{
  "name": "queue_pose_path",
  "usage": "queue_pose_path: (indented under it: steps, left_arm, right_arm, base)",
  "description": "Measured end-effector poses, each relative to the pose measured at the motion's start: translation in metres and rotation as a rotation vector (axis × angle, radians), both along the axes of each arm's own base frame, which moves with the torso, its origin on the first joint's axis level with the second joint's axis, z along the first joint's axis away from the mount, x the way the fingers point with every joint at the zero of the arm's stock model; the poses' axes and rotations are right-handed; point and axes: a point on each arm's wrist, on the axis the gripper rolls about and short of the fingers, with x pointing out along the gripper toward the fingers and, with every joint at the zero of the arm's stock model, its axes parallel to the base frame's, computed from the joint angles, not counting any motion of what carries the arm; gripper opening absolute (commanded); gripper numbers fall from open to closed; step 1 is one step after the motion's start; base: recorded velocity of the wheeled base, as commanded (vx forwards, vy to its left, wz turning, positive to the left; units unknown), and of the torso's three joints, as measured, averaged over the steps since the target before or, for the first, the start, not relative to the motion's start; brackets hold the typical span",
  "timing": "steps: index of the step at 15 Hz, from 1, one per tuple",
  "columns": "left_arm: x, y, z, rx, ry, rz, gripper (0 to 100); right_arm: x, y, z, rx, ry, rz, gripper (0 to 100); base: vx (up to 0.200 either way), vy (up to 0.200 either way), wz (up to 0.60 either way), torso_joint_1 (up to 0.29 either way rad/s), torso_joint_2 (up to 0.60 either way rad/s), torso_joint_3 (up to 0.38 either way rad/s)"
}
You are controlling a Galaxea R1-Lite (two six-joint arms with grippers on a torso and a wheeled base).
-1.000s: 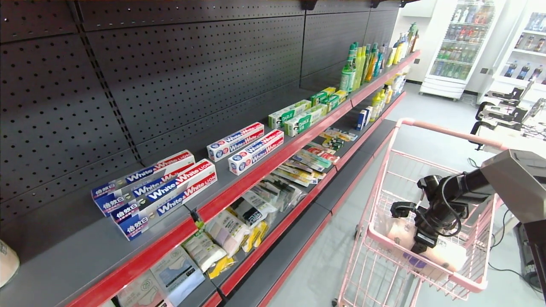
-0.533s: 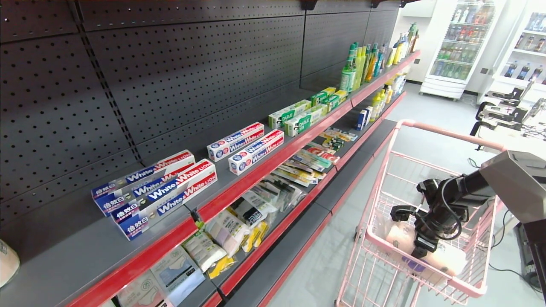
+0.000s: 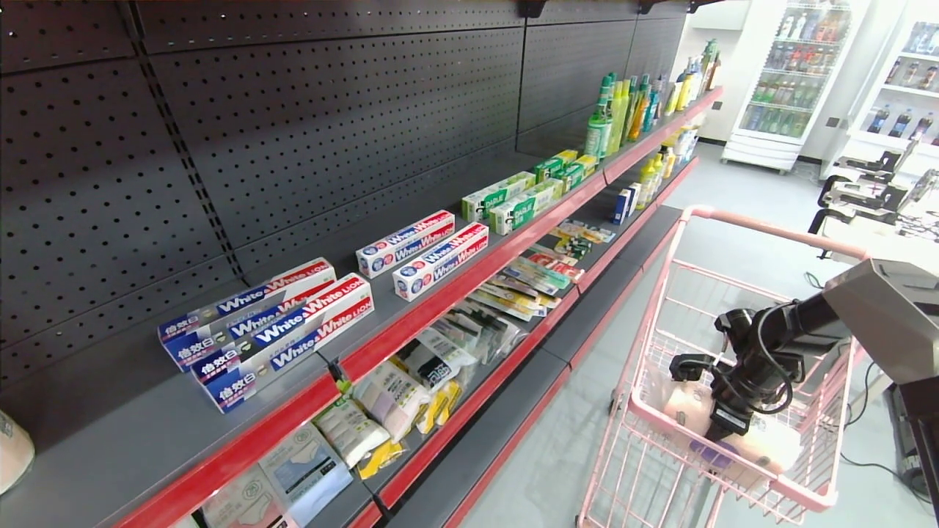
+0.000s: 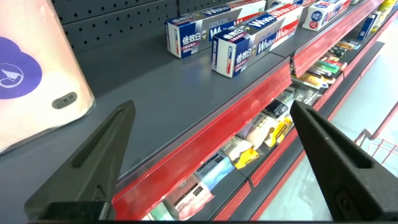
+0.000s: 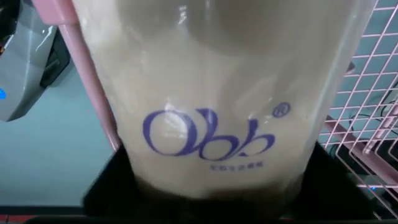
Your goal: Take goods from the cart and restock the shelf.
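While at cart (image 3: 770,229) rim, pack (image 3: 775,444) in hand (image 3: 722,434)

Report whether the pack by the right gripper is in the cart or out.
In: the pack lies within the cart's pink wire walls.

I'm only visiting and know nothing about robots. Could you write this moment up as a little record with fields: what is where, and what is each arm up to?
Place: shop aisle, shelf with red edges
Top board: toothpaste boxes; one pink pack at the robot's far left
Trolley: pink cart on the robot's right, with a pale wrapped pack inside
Right arm: right tool down in the cart at that pack; pack gripped
Left arm: left tool open, empty, over the bare board beside the pink pack
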Motion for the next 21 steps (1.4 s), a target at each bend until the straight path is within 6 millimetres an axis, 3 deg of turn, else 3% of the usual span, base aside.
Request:
queue_pose_path:
  steps: [3, 5, 7, 10, 15, 17, 19, 21]
  left_arm:
    - [0.0, 0.0, 0.0, 0.0, 0.0, 0.0, 100]
    - [0.0, 0.0, 0.0, 0.0, 0.0, 0.0, 100]
    - [0.0, 0.0, 0.0, 0.0, 0.0, 0.0, 100]
    - [0.0, 0.0, 0.0, 0.0, 0.0, 0.0, 100]
    - [0.0, 0.0, 0.0, 0.0, 0.0, 0.0, 100]
    - [0.0, 0.0, 0.0, 0.0, 0.0, 0.0, 100]
    - [0.0, 0.0, 0.0, 0.0, 0.0, 0.0, 100]
    - [0.0, 0.0, 0.0, 0.0, 0.0, 0.0, 100]
  right_arm:
    - [-0.002, 0.0, -0.001, 0.025, -0.004, -0.02, 0]
    - [0.004, -0.001, 0.004, 0.062, -0.064, -0.153, 0]
    - [0.015, -0.002, 0.019, 0.078, -0.163, -0.273, 0]
    - [0.018, -0.01, 0.052, 0.016, -0.253, -0.309, 0]
    - [0.005, -0.029, 0.115, -0.057, -0.381, -0.367, 0]
    - [-0.003, -0.03, 0.154, -0.048, -0.475, -0.413, 0]
    - [-0.014, -0.018, 0.199, 0.01, -0.596, -0.514, 0]
    - [-0.028, 0.007, 0.243, 0.102, -0.73, -0.58, 0]
  base:
    - [0.0, 0.0, 0.0, 0.0, 0.0, 0.0]
    - [0.0, 0.0, 0.0, 0.0, 0.0, 0.0]
    - [0.0, 0.0, 0.0, 0.0, 0.0, 0.0]
    - [0.0, 0.0, 0.0, 0.0, 0.0, 0.0]
    - [0.0, 0.0, 0.0, 0.0, 0.0, 0.0]
    - [0.0, 0.0, 0.0, 0.0, 0.0, 0.0]
    - [0.0, 0.0, 0.0, 0.0, 0.0, 0.0]
    - [0.0, 0.0, 0.0, 0.0, 0.0, 0.0]
